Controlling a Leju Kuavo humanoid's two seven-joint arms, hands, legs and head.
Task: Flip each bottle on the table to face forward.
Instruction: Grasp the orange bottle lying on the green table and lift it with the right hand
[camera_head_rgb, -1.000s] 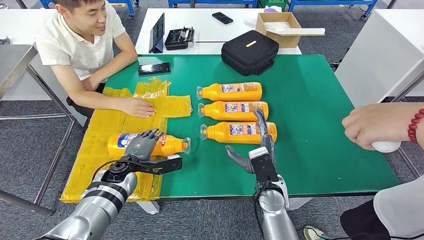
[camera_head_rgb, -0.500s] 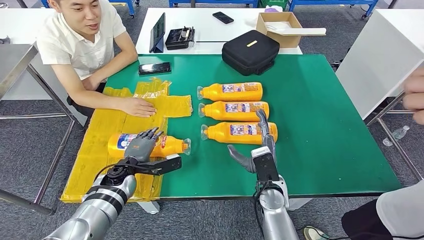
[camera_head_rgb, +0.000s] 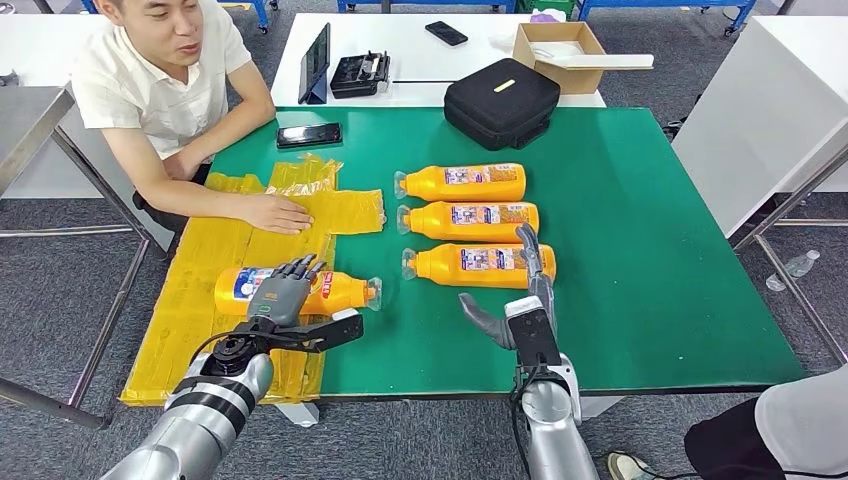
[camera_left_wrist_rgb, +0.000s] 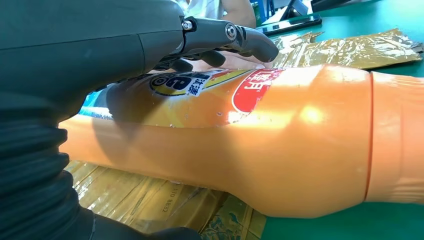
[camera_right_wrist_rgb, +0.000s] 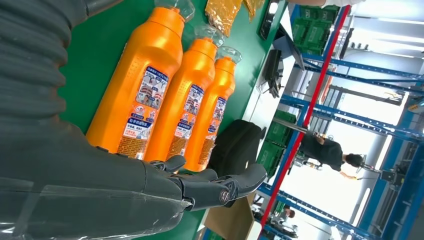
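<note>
**Left hand on the lone bottle, three more waiting in a row**

The left hand (camera_head_rgb: 282, 293) lies over the lone bottle (camera_head_rgb: 300, 290), fingers draped across its top side and the thumb low beside it; in the left wrist view the fingers (camera_left_wrist_rgb: 235, 37) curve over the label while the palm sits against the body. The hand is open and is not gripping the bottle. This bottle lies on its side on the yellow plastic sheets (camera_head_rgb: 215, 300) at the near left of the green table (camera_head_rgb: 640, 250), cap pointing right, its blue and red front label showing.

The right hand (camera_head_rgb: 520, 290) is spread and holds nothing. Its long fingers reach up beside the base end of the nearest bottle of the row (camera_head_rgb: 478, 264); whether they touch it is hard to say. Two more bottles (camera_head_rgb: 467, 221) (camera_head_rgb: 460, 182) lie parallel behind it, caps left, all showing small-print back labels.

To do this step well, I would judge that the left hand should close snugly round the widest part before rolling, as the smooth plastic may slip. Set the bottle down gently so it doesn't roll on, and keep clear of the person's hand (camera_head_rgb: 275, 213) resting on the sheets just behind.
</note>
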